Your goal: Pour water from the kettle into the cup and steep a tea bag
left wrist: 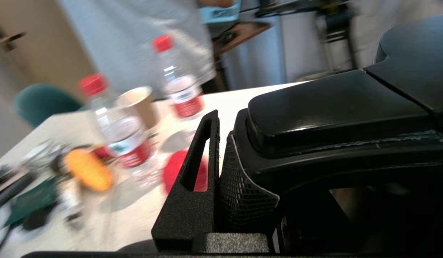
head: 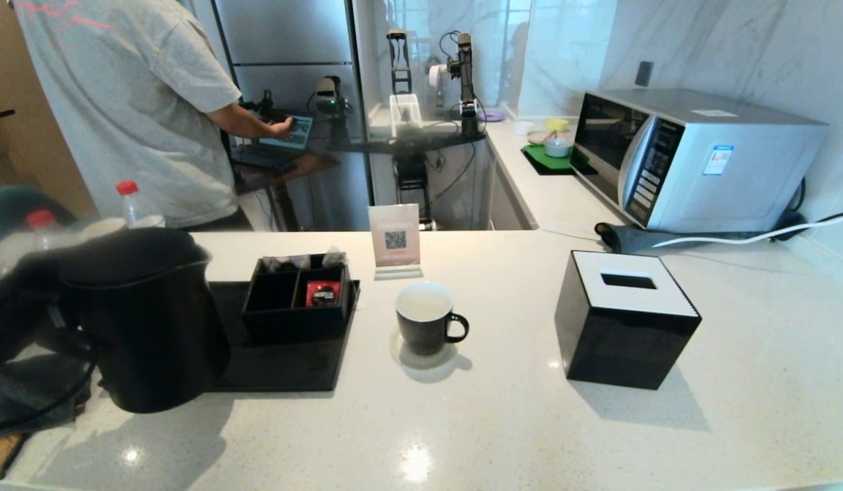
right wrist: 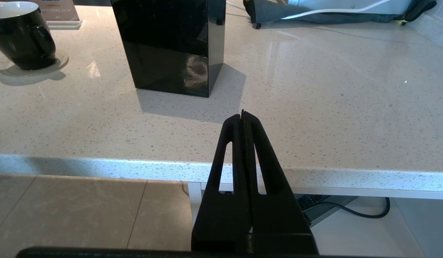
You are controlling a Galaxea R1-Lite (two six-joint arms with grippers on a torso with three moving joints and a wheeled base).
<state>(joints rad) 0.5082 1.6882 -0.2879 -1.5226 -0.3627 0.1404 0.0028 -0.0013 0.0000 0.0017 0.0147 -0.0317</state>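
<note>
The tall black kettle [head: 145,320] is held upright above the counter's left, overlapping the black tray's [head: 285,361] left end. My left gripper [left wrist: 225,143] is shut on its loop handle [left wrist: 332,114]; one finger [left wrist: 203,143] shows, the other is hidden behind the handle. The black cup [head: 427,319] with a white inside sits on a clear coaster at mid-counter, handle to the right; whether it holds water I cannot tell. Small greyish pouches [head: 334,256], perhaps tea bags, lie in the organizer's rear. My right gripper [right wrist: 242,114] hangs shut and empty before the counter's front edge.
A black organizer [head: 299,300] with a red sachet [head: 322,293] sits on the tray. A black tissue box [head: 626,317] stands right of the cup, a QR sign [head: 395,240] behind it. Red-capped bottles [left wrist: 117,129] and a paper cup [left wrist: 137,104] crowd the left. A microwave [head: 694,157] stands back right.
</note>
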